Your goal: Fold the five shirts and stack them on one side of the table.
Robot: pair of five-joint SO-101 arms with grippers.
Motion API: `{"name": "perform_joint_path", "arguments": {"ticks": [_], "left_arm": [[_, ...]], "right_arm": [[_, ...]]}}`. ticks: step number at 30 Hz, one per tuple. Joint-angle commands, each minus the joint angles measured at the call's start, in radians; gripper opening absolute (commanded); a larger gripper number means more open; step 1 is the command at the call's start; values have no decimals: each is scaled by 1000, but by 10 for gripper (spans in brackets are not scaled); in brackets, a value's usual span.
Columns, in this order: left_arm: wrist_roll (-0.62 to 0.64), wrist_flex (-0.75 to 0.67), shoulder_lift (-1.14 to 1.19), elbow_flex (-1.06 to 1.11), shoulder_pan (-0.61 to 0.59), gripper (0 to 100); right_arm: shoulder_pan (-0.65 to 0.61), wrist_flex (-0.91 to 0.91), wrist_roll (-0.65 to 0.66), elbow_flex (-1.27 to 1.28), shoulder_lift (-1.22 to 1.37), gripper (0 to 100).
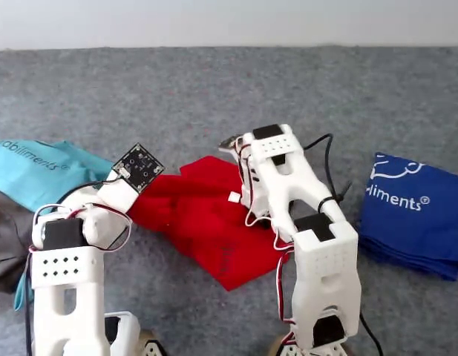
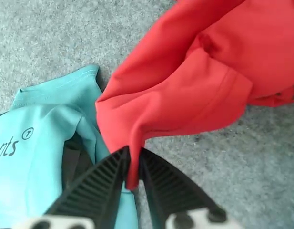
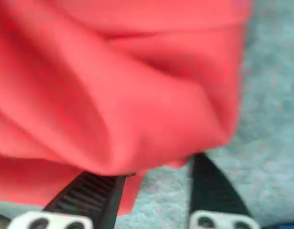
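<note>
Wide open along the far side of the desk (image 1: 214, 89), bare grey from one end to the other. Blocked in the middle by the red shirt (image 1: 191, 222), bunched between the left arm (image 1: 65, 267) and the right arm (image 1: 310, 245). Hemmed in on the left by the teal shirt (image 1: 36, 170), with a dark grey shirt (image 1: 2, 245) partly under it, just beside the red cloth. Closed off on the right by the folded blue shirt (image 1: 414, 215). Passable through the bare strip between the right arm and the blue shirt, and over the near patch between the two arm bases.
</note>
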Motion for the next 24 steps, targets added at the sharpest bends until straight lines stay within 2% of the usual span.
{"name": "perform_joint_path", "arguments": {"ticks": [1,7,12,19,24], "left_arm": [[-2,-9,-3,8,-5,13],[-2,-11,-9,50,-3,13],[2,-6,-11,10,-5,13],[224,-11,-12,-269,-5,13],[272,-12,-6,-550,-2,13]], "right_arm": [[-15,-7,9,-37,1,17],[18,150,20,-196,-13,9],[51,239,74,-284,-127,9],[116,240,115,-282,-444,9],[127,237,117,-287,-690,10]]}}
